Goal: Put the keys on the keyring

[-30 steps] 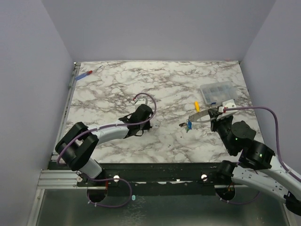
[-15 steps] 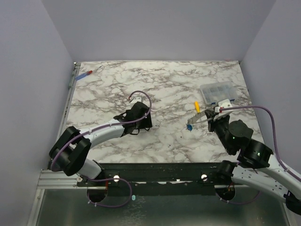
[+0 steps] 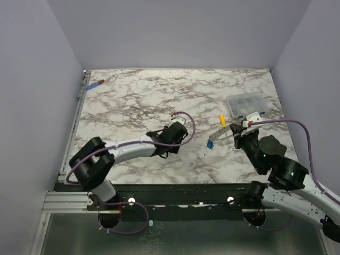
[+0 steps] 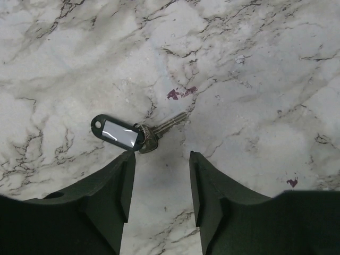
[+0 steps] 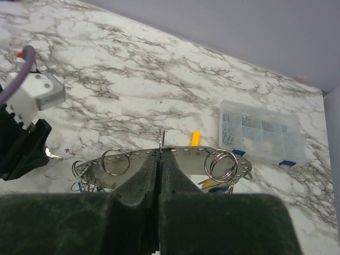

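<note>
Two grippers logged. Your left gripper (image 4: 160,159) hangs low over the marble table (image 3: 133,101), a little left of the middle of the near edge, jaws spread with nothing between them. Just ahead of its fingertips lies one silver key (image 4: 166,125), flat on the marble, joined at its head to a dark oblong tag (image 4: 117,133) with a pale window. The tag's end sits right beside one fingertip — you cannot tell from the wrist view whether they touch.

Your right gripper (image 5: 160,155) is clenched on the keyring (image 5: 183,153), which shows here as a curved silver strip with a row of holes, pinched at mid-span and held over the table's right half, nearer the near edge. Split rings (image 5: 114,162) hang from it on both sides of the fingers. A blue-capped key (image 3: 211,143) dangles under the end toward the table's middle.

Beyond the keyring lies a yellow-handled screwdriver (image 5: 195,138). A clear compartment box (image 5: 263,133) sits near the right edge, and a red-and-blue screwdriver (image 3: 95,84) lies in the far left corner.
</note>
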Controlling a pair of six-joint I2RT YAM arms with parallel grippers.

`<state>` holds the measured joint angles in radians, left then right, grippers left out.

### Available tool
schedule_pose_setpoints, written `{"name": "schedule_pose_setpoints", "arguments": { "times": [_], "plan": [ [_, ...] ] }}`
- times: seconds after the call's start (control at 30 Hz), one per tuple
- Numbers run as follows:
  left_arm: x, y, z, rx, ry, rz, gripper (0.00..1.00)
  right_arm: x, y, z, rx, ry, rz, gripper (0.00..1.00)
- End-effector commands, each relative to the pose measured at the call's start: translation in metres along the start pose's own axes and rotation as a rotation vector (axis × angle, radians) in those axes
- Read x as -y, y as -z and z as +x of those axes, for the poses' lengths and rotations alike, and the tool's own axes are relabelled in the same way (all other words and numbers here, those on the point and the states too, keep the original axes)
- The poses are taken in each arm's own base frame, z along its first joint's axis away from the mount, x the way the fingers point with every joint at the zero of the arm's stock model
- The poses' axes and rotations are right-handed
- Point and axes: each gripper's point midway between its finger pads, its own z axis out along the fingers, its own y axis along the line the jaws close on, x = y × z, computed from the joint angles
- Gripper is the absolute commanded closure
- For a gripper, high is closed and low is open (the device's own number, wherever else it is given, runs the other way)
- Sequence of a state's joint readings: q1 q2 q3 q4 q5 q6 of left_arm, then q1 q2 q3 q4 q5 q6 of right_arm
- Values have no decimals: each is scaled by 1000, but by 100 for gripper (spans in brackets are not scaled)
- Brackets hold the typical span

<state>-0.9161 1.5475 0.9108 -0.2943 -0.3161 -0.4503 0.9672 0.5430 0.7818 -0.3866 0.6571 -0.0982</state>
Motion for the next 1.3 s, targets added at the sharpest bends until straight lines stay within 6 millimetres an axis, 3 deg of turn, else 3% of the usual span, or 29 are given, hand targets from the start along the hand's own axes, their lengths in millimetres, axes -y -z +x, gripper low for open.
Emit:
{"name": "schedule_pose_setpoints", "arguments": {
  "times": [0.0, 0.6, 0.93, 1.03, 1.27],
  "plan": [
    [-16, -17, 7, -55, -144, -117, 57, 0, 2, -11, 40, -23, -15, 99],
    [-12, -31, 6, -78, -216, -189, 71, -3, 2, -10, 41, -18, -29, 100],
    [-14, -35, 12, -93, -241, -223, 90, 0, 4, -10, 41, -18, -25, 99],
    [-14, -33, 10, -84, -247, -227, 100, -1, 4, -10, 40, -17, -27, 99],
    [5, -14, -6, -45, -224, -109, 100, -2, 3, -13, 44, -5, -33, 99]
  ]
}}
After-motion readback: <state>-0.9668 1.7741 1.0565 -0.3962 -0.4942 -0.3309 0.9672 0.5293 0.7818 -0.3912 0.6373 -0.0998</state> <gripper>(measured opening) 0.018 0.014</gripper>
